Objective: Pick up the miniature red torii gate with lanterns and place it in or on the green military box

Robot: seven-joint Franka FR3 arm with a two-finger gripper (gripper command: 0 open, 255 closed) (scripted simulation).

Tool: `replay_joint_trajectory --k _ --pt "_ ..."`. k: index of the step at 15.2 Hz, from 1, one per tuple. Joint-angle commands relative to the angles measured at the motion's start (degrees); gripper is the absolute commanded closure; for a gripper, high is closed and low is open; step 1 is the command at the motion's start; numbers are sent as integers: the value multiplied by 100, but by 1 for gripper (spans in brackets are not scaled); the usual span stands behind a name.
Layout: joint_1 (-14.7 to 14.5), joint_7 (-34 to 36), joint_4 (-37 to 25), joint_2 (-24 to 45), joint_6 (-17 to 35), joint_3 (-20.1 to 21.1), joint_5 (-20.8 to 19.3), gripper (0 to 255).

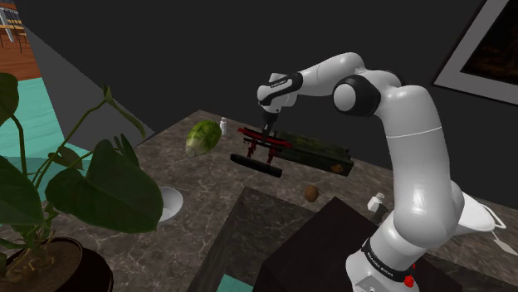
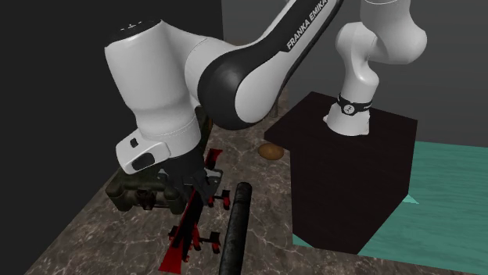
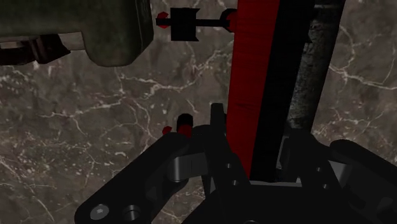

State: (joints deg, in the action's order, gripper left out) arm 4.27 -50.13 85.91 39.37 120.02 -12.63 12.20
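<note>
The red torii gate (image 1: 264,143) has a black bar beside it and small hanging lanterns (image 3: 184,19). My gripper (image 1: 267,131) comes down on it from above and is shut on its red top beam (image 3: 254,95). In the second exterior view the gripper (image 2: 191,205) clasps the same red beam (image 2: 184,234), next to the black bar (image 2: 235,226). The dark green military box (image 1: 320,149) lies just behind the gate; its corner (image 3: 95,32) is close beside the gripper (image 3: 254,149). I cannot tell whether the gate's base touches the marble.
On the marble top (image 1: 199,191) are a green cabbage (image 1: 202,137), a white bottle (image 1: 222,126), a brown nut (image 1: 311,193) and a small white bottle (image 1: 376,202). A leafy potted plant (image 1: 75,191) and white bowl (image 1: 170,203) stand at the shoulder view's left.
</note>
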Motion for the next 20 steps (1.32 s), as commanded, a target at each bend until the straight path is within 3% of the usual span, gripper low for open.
replay_joint_trajectory --k 1,20 --pt "-14 22 -20 -84 -99 -13 -20 255" --pt "-38 161 -581 -664 -1225 -110 -185 255"
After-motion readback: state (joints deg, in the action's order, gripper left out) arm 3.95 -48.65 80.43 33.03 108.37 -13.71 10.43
